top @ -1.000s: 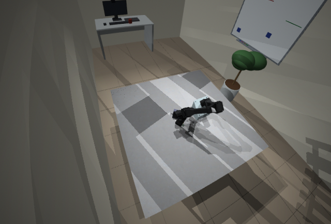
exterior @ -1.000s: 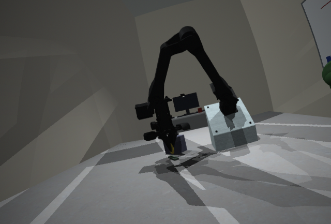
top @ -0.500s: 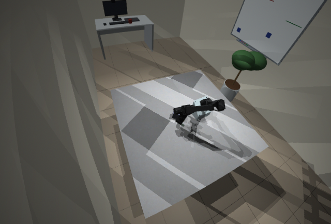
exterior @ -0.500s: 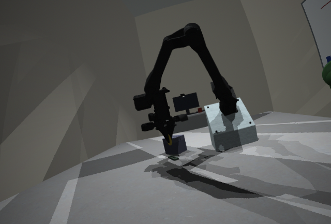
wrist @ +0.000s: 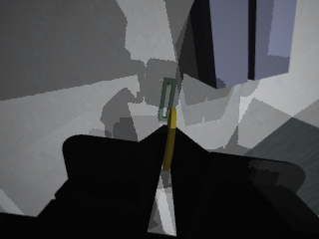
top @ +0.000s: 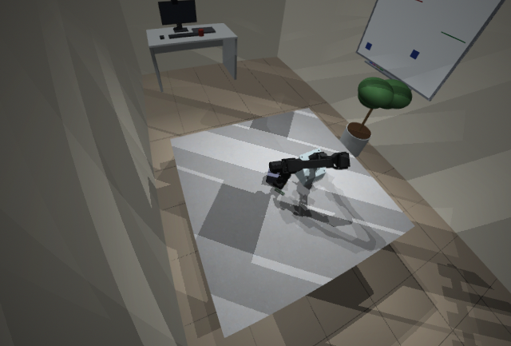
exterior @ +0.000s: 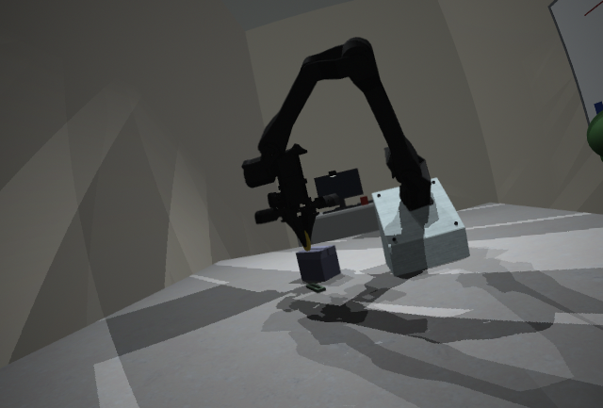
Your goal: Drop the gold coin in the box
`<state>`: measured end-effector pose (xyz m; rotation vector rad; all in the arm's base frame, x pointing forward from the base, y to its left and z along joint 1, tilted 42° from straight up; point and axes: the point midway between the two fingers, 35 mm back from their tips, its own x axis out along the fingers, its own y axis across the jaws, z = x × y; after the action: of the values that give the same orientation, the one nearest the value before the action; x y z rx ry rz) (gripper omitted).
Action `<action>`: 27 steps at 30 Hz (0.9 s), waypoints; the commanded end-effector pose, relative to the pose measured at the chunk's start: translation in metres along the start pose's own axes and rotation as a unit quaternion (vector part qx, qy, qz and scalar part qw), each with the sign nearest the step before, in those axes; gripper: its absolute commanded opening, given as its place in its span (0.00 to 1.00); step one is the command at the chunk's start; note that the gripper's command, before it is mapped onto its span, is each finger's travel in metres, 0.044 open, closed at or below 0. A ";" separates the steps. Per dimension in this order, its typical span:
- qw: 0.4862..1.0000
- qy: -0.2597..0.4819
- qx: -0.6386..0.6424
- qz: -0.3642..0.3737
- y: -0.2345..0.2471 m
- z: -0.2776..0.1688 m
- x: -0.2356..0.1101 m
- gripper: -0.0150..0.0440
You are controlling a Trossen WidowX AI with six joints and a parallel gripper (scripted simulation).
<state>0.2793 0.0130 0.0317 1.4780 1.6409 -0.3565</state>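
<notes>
My gripper (top: 277, 180) (exterior: 306, 237) (wrist: 168, 129) points down and is shut on the gold coin (exterior: 307, 242) (wrist: 170, 144). The coin is upright on its edge, its lower part sticking out below the fingertips. The dark-green holder (top: 279, 191) (exterior: 315, 287) (wrist: 169, 81) lies empty on the surface below, apart from the coin. The closed grey box (top: 272, 174) (exterior: 318, 266) (wrist: 230, 45) looks bluish and stands beside the holder, to the upper right in the wrist view. A dark slot (wrist: 251, 40) runs along its lid. In the exterior view the coin's lower edge appears near the height of the lid.
The pale teal block (top: 305, 176) (exterior: 448, 243) (wrist: 296, 149) under the arm's base stands to the right of the box in the exterior view. Hard shadows cross the grey surface (top: 280, 280). A desk (top: 189, 41), a potted plant (top: 354, 141) and a whiteboard (top: 433, 16) are farther off.
</notes>
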 end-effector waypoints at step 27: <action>0.983 -0.008 -0.185 0.001 0.002 0.013 -0.006 0.25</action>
<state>0.2860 0.0075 0.0367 1.1967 1.5909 -0.0508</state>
